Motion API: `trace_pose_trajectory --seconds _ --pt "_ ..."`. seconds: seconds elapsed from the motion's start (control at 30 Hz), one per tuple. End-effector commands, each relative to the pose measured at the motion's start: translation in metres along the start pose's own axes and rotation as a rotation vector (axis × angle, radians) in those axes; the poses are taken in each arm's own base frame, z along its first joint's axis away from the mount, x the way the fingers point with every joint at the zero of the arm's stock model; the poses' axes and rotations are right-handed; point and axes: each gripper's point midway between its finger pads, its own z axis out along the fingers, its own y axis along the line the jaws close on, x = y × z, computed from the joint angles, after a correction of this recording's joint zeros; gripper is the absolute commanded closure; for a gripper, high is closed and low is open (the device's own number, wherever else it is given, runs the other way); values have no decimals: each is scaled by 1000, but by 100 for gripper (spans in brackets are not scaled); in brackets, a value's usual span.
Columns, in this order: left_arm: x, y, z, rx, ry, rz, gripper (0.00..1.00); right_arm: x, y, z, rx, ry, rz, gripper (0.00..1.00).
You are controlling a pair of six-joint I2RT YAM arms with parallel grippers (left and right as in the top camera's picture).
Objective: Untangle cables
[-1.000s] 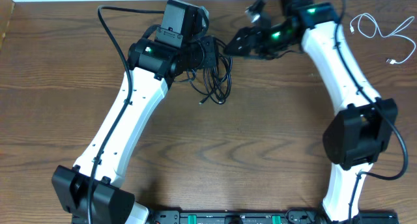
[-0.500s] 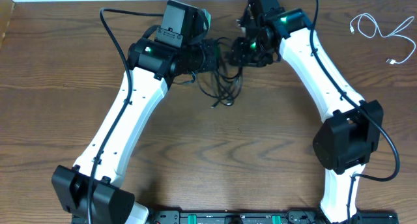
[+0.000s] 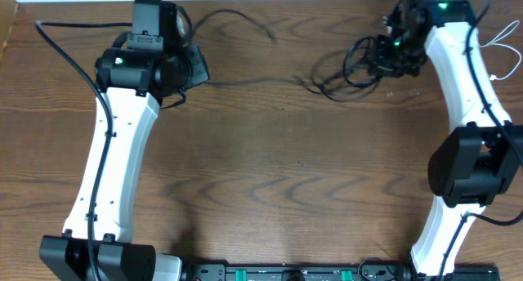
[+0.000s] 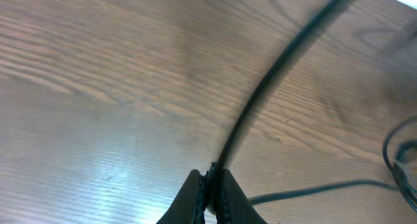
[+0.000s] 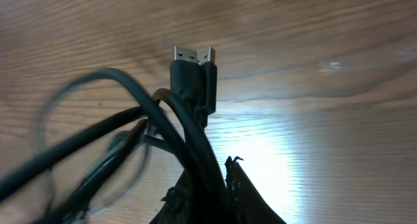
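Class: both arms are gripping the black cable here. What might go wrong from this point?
1. The black cable runs nearly straight from the left gripper to the tangle at the right gripper. Pulling farther apart may cinch that tangle tighter instead of freeing it.
2. The plug sits against the pinched strands and could snag in a loop.
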Motion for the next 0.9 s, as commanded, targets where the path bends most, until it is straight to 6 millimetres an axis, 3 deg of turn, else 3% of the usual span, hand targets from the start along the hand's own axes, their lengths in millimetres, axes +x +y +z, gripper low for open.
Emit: trace_pose_trajectory --seconds 0.0,0.1,0.3,0.4,0.5,0.57,0.73,0.87 --pt "-13 21 -9 -75 -53 17 92 -2 -14 0 -6 10 -35 91" --pt "-16 28 -10 -107 -67 30 92 -2 -21 -2 -12 15 -36 91" --pt "-24 60 -15 -229 -97 -5 92 -5 -41 -8 -4 12 -17 88" --pt "-26 77 -17 -255 -97 -41 92 -9 -55 -12 0 2 14 69" --pt "-27 97 -21 -284 -92 -97 92 -12 -70 -16 4 -9 50 44" --pt "-27 106 -22 -293 -85 -130 92 -13 -80 -19 3 -12 73 38" --pt "-22 95 -19 -220 -55 -130 92 -14 -81 -23 -55 -15 99 37" --pt "-20 77 -16 -159 -44 -106 92 -11 -49 -24 -211 0 -5 37"
